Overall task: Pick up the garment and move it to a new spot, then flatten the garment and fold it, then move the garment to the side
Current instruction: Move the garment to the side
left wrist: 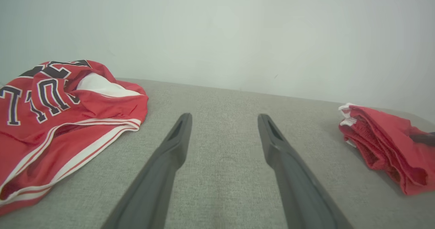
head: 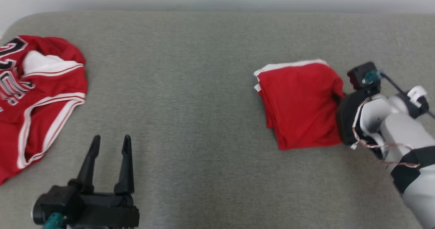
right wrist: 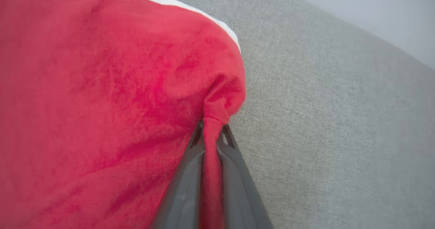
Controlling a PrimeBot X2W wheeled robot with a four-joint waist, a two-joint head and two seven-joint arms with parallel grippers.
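Grey surface [head: 204, 86] | folded red garment [head: 299, 103], edge pinched in right gripper [right wrist: 213, 127]

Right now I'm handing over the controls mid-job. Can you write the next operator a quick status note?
Left gripper: open, holding nothing, above the gray cushion at the lower left.
Right gripper: shut on a pinched edge of the folded red garment, which lies on the right of the cushion.
A crumpled red jersey lies at the far left, with no gripper on it.
Done: the garment looks folded.
Left: move it to the side, then release.
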